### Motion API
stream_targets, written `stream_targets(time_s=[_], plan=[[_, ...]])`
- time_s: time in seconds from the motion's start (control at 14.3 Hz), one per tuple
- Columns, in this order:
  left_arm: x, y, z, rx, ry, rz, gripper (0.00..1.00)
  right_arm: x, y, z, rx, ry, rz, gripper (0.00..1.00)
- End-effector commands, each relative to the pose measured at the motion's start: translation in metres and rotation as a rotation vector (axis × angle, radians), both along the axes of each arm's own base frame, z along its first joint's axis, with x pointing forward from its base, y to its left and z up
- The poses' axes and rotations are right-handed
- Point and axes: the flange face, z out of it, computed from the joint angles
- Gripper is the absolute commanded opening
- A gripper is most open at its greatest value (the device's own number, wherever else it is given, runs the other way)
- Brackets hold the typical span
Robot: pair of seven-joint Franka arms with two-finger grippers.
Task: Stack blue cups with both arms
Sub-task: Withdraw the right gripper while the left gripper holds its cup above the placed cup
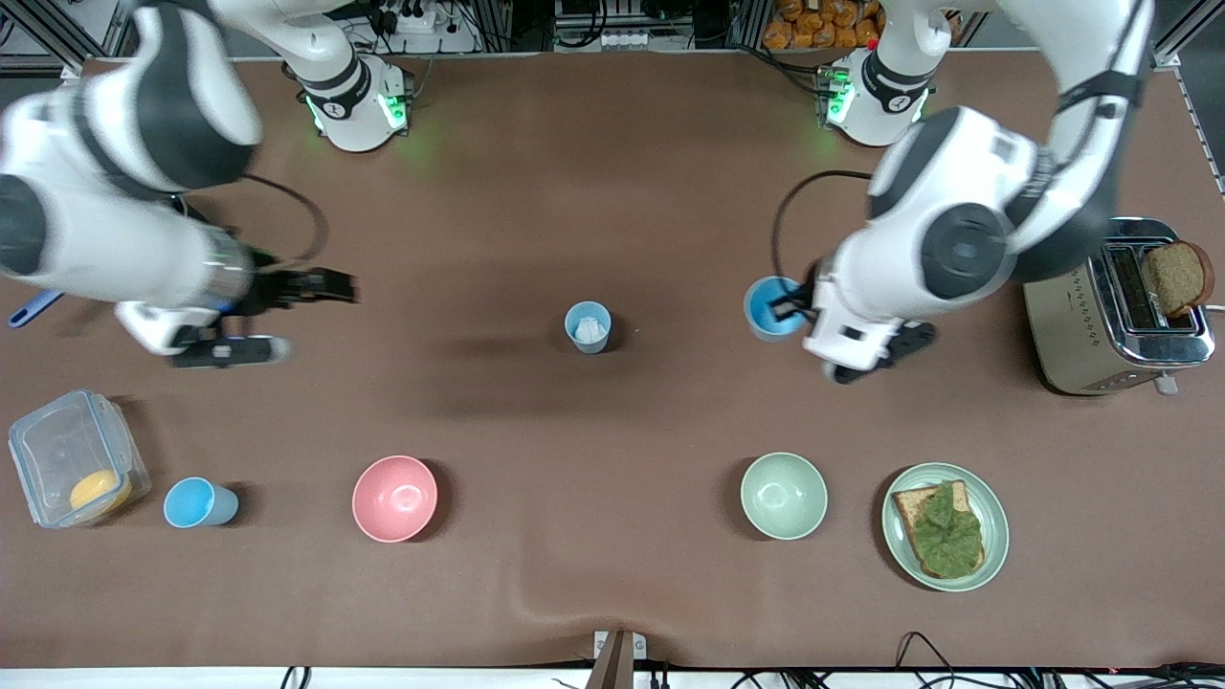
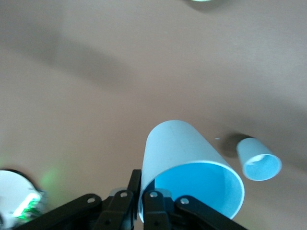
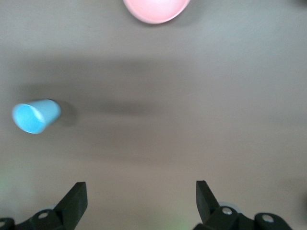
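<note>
My left gripper is shut on the rim of a light-blue cup, one finger inside and one outside. In the left wrist view the pinch is on the held cup, which is tilted. A second blue cup stands upright mid-table with something white inside; it also shows in the left wrist view. A third blue cup stands near the front camera beside the clear container, and is out of the right wrist view. My right gripper is open and empty over bare table toward the right arm's end.
A pink bowl and a pale green bowl stand near the front camera. A green plate holds toast with lettuce. A toaster with a bread slice stands at the left arm's end. A clear container stands at the right arm's end.
</note>
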Motion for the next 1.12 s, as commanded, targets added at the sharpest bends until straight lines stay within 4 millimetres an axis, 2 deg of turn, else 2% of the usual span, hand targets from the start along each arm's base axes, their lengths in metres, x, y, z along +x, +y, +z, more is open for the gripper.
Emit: stream_targets(time_s=[0.0,0.14,0.28,0.42,0.49,0.63,0.77,0.91,1.05], plan=[[-0.009,-0.048,-0.012,-0.021,-0.015,0.059,0.00,-0.016,-0.040,0.037,-0.064,-0.074,0.101,1.00],[-0.022,-0.080,-0.026,-0.021,-0.022,0.048,0.00,-0.025,-0.053,0.056,-0.076,-0.105,0.080,1.00],[-0.035,-0.110,-0.050,-0.018,-0.018,0.007,0.00,-0.031,-0.077,0.071,-0.076,-0.131,0.042,1.00],[-0.034,-0.130,-0.067,-0.049,-0.045,0.063,0.00,-0.031,-0.096,0.078,-0.080,-0.156,0.009,1.00],[-0.032,-0.140,-0.074,-0.070,-0.067,0.117,0.00,-0.033,-0.098,0.083,-0.083,-0.174,0.005,1.00],[-0.026,-0.154,-0.089,-0.122,-0.101,0.169,0.00,-0.054,-0.102,0.084,-0.083,-0.166,-0.001,1.00],[-0.026,-0.180,-0.116,-0.189,-0.129,0.236,0.00,-0.060,-0.112,0.079,-0.074,-0.157,-0.019,1.00],[-0.032,-0.191,-0.116,-0.212,-0.136,0.261,0.00,-0.055,-0.119,0.077,-0.073,-0.158,-0.030,1.00],[-0.037,-0.195,-0.103,-0.234,-0.101,0.318,0.00,-0.053,-0.114,0.080,-0.075,-0.161,-0.021,1.00]])
